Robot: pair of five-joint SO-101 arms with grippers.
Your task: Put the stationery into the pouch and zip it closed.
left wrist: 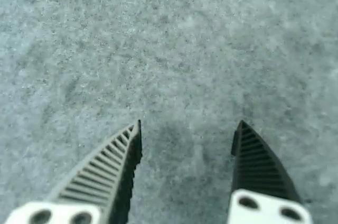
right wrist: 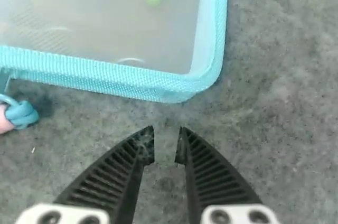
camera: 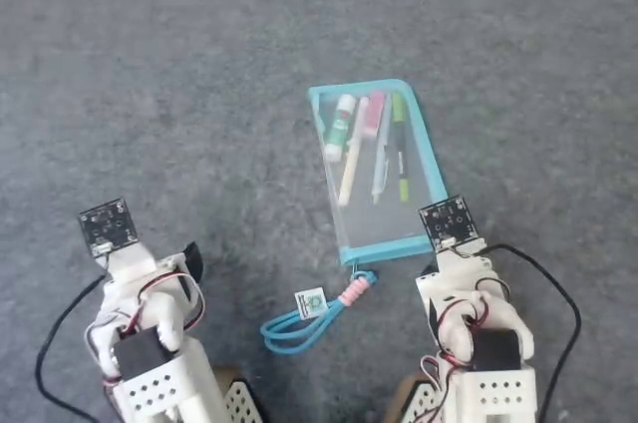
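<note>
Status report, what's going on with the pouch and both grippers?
Left gripper open over carpet. Right gripper barely open, empty, just short of pouch corner. Stationery inside pouch. Strap lies between the arms.

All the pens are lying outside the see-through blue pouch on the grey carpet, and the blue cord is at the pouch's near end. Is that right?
Not quite. The coloured pens lie inside the clear plastic pouch with teal edging, not outside it, as the high view shows. The blue looped cord is indeed at the pouch's near end.
</note>
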